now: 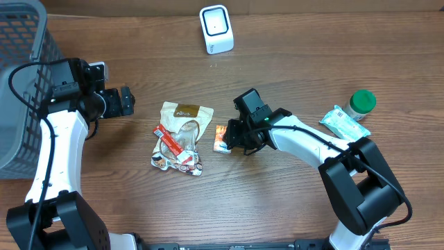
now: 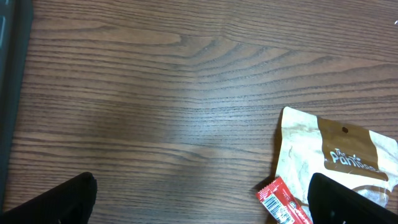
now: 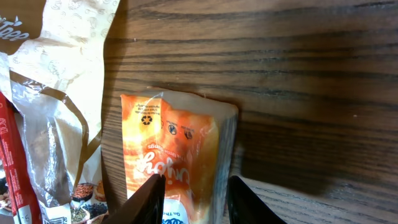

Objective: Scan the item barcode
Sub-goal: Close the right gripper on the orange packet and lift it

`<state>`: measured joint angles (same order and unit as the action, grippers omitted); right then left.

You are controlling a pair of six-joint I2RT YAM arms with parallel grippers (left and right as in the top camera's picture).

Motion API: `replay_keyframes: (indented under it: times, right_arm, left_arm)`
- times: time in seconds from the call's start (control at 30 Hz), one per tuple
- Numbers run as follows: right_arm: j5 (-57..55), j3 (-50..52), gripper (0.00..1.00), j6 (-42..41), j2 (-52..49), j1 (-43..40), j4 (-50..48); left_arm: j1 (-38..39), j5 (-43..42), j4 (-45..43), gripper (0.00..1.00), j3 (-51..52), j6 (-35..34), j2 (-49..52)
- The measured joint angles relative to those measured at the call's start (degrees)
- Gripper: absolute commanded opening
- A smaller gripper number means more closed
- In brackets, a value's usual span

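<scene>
The right claw (image 3: pixel 194 190) was part open over the near end of the orange snack packet (image 3: pixel 171 140), one finger on each side of it. The packet lay on the wooden surface (image 3: pixel 298 74) just right of the brown pouch (image 1: pixel 186 118) and well apart from the white scanner (image 1: pixel 216 28). The left claw (image 2: pixel 202 193) stood wide apart over bare wood, left of the pouch.

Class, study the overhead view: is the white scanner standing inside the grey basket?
No, the white scanner stands on the bare table, well apart from the grey basket at the left edge.
</scene>
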<state>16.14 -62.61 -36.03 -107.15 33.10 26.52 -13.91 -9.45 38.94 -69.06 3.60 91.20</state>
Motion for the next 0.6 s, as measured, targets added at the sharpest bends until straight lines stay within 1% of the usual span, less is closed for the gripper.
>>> replay_keyframes:
  times: [0.23, 0.37, 0.4, 0.6]
  right_arm:
    - [0.02, 1.27, 0.34, 0.0, 0.0, 0.0, -2.38]
    - [0.39, 3.06, 0.27, -0.15, 0.0, 0.0, -3.5]
    - [0.48, 3.06, 0.24, -0.39, 0.0, 0.0, -3.65]
    - [1.62, 3.06, 0.24, -1.22, 0.0, 0.0, -3.76]
  left_arm:
    - [0.0, 0.02, 0.0, 1.0, 0.0, 0.0, 0.0]
    - [0.0, 0.0, 0.0, 1.0, 0.0, 0.0, 0.0]
    - [0.0, 0.0, 0.0, 1.0, 0.0, 0.0, 0.0]
    - [0.0, 0.0, 0.0, 1.0, 0.0, 0.0, 0.0]
